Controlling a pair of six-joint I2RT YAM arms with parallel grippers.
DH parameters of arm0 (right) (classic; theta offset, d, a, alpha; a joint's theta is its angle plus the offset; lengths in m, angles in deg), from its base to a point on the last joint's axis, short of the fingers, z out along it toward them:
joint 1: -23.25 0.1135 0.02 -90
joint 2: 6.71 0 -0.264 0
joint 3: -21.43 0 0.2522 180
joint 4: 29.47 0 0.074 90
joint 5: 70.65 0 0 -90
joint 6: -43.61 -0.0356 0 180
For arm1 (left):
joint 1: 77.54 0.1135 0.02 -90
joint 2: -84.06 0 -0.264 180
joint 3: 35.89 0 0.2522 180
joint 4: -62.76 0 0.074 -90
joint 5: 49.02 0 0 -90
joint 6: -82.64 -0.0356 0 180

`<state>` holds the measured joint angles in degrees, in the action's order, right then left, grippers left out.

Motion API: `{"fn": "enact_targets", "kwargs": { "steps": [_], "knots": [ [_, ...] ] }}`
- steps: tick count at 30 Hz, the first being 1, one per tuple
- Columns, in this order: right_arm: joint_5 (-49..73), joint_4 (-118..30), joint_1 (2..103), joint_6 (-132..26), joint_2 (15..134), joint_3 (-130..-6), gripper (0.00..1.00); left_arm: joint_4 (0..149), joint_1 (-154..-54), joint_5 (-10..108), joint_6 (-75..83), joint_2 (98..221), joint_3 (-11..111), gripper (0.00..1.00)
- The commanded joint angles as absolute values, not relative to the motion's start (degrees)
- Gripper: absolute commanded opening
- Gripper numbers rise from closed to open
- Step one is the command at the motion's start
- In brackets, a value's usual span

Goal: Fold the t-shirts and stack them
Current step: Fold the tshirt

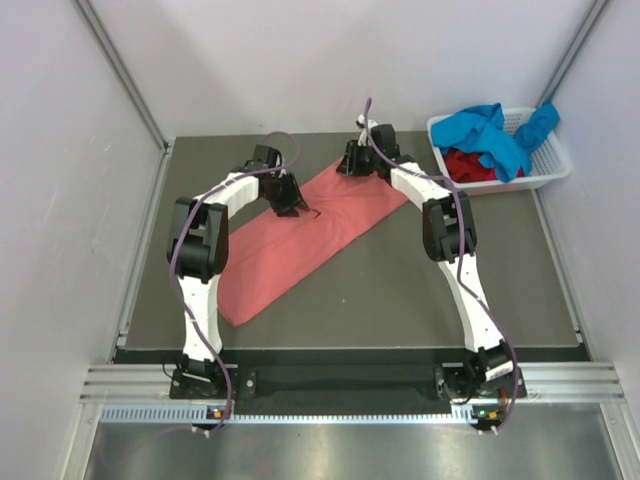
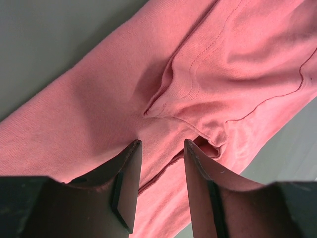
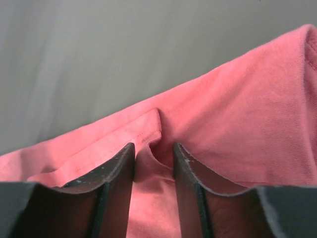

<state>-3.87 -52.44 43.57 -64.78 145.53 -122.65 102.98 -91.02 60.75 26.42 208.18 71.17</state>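
Where the salmon-pink t-shirt [image 1: 290, 255] lies diagonally across the tabletop [image 1: 420, 300], the left end effector [image 1: 300, 208] is part open at a pucker near its middle and the right end effector [image 1: 352, 165] is closing on its far-edge fold. Right of it, the blue t-shirt [image 1: 490, 135] and dark red t-shirt [image 1: 465, 166] sit in the white basket [image 1: 556, 172].

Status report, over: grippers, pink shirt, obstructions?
Left gripper part open, right gripper closing on pink t-shirt. Shirt lies diagonal on table. Basket far right, clear.

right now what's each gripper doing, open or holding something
left gripper: part open, at a pucker of the pink shirt
right gripper: closing on a fold at the pink shirt's edge
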Motion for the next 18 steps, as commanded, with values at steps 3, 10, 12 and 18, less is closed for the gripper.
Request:
{"fn": "enact_targets", "kwargs": {
  "steps": [3, 10, 12, 18],
  "knots": [
    [-4.29, -50.18, 44.35, -66.16, 145.69, -126.71, 0.28, 100.16, -90.99, 61.64, 26.92, 204.56, 71.21, 0.45],
    [-5.43, -47.20, 44.35, -68.71, 143.76, -125.75, 0.05, 100.25, -90.99, 61.64, 26.74, 204.74, 70.95, 0.44],
    [-6.05, -46.66, 44.43, -69.59, 142.79, -125.57, 0.02, 100.42, -90.99, 61.81, 26.74, 204.91, 70.95, 0.44],
    [-6.93, -43.93, 44.52, -70.91, 140.16, -123.11, 0.02, 100.60, -90.90, 61.64, 26.65, 204.83, 71.12, 0.45]
  ]
}}
